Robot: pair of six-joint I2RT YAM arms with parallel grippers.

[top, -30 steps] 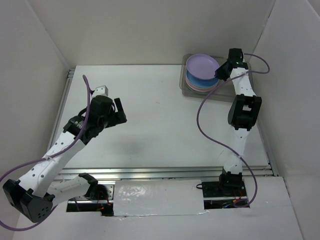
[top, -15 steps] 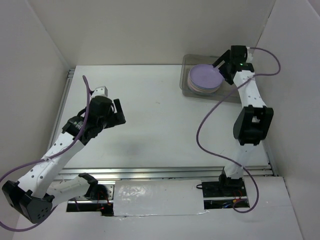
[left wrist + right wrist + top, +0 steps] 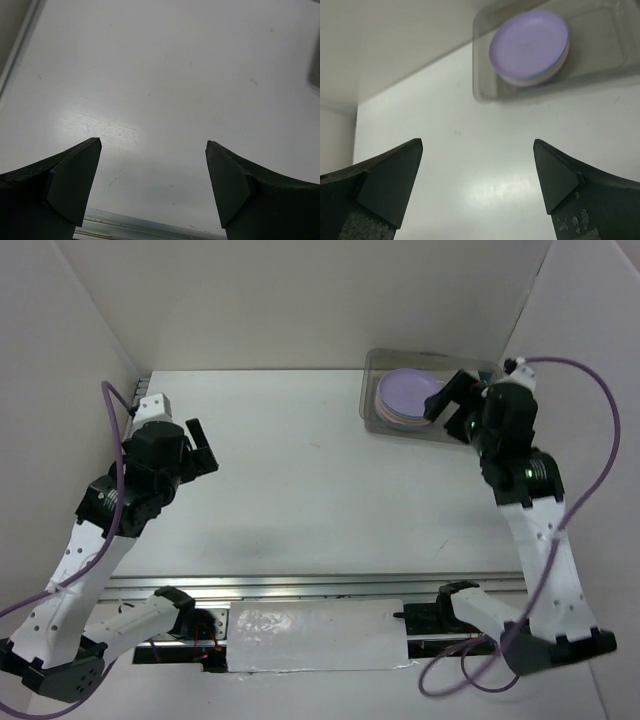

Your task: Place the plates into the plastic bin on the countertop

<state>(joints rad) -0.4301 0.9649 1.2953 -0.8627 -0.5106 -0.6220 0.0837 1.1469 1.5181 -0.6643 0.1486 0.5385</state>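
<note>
The plates (image 3: 408,397) lie stacked in the left half of the plastic bin (image 3: 372,416) at the back right of the countertop (image 3: 300,490), a lavender one on top. In the right wrist view the plates (image 3: 529,45) show pink and orange-tan rims under the lavender one, inside the bin (image 3: 484,92). My right gripper (image 3: 447,400) hovers at the bin's near right side, open and empty (image 3: 477,142). My left gripper (image 3: 203,448) is at the left of the countertop, open with nothing between its fingers (image 3: 152,142).
White walls enclose the countertop on three sides. A metal rail (image 3: 330,585) runs along the front edge, and another rail (image 3: 133,410) along the left edge. A corner of the bin (image 3: 315,75) shows at the right edge of the left wrist view.
My right gripper let the lavender plate down onto the stack, opened, and rose away. My left arm swung left and back.
</note>
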